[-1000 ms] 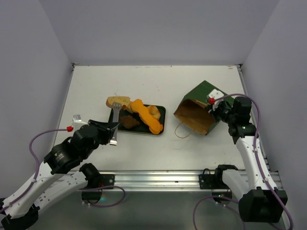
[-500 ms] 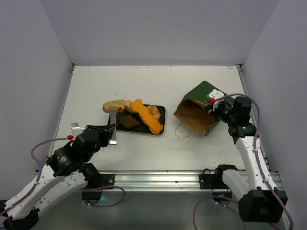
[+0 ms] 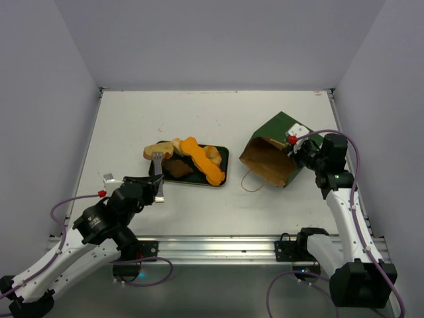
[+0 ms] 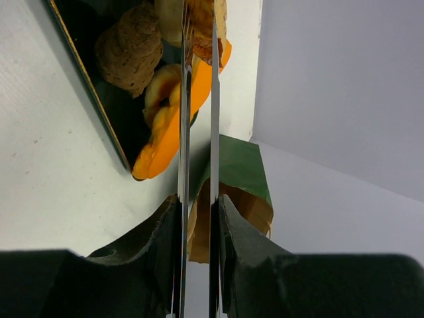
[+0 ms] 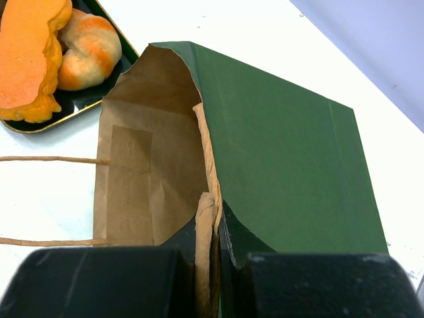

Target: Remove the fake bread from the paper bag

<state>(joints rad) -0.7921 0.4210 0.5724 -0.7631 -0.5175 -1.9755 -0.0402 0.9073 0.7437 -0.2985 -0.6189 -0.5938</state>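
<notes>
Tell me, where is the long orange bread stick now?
In the top view, the long orange bread stick lies across the dark rectangular tray, left of the green paper bag.

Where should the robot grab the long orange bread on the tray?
Probably around its middle, coming from above, with the fingers closing across its narrow width. The long orange bread lies flat and slanted on the tray, and its top is uncovered.

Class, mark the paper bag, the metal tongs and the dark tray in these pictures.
paper bag [image 5: 285, 152]: right wrist view, on its green outer side.
metal tongs [image 3: 158, 162]: top external view, near their far end.
dark tray [image 3: 223, 154]: top external view, on its bare right end.
</notes>
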